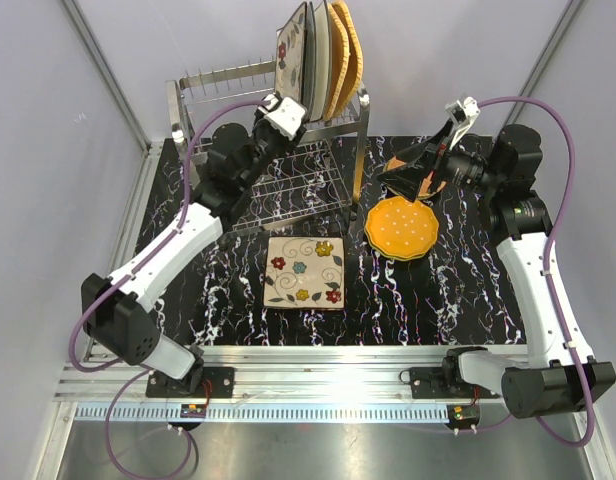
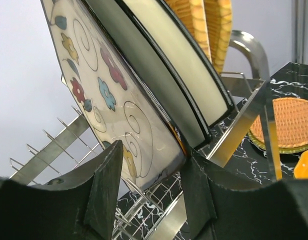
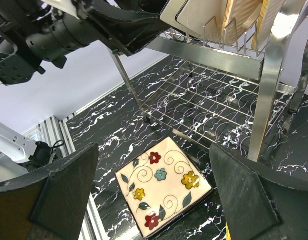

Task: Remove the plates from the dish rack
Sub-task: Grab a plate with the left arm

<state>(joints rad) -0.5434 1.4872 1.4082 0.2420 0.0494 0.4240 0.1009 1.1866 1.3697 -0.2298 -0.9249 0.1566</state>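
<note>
The dish rack (image 1: pixel 218 85) stands at the back. On its top tier stand upright a cream floral square plate (image 1: pixel 288 50), two plain whitish plates and two woven tan-orange plates (image 1: pixel 344 50). My left gripper (image 1: pixel 281 113) is open at the floral plate's lower edge. In the left wrist view the floral plate (image 2: pixel 101 95) has its lower corner between the fingers (image 2: pixel 106 185) of the left gripper (image 2: pixel 151 190). My right gripper (image 1: pixel 413 175) is open and empty above the table. An orange scalloped plate (image 1: pixel 401 228) and a second floral plate (image 1: pixel 305 271) lie flat.
A woven plate (image 1: pixel 400 160) lies on the table under my right gripper; it also shows in the left wrist view (image 2: pixel 294 122). In the right wrist view, the right gripper (image 3: pixel 151 167) looks down on the flat floral plate (image 3: pixel 164 187), the rack's lower tier (image 3: pixel 214 100) and my left arm (image 3: pixel 69 30).
</note>
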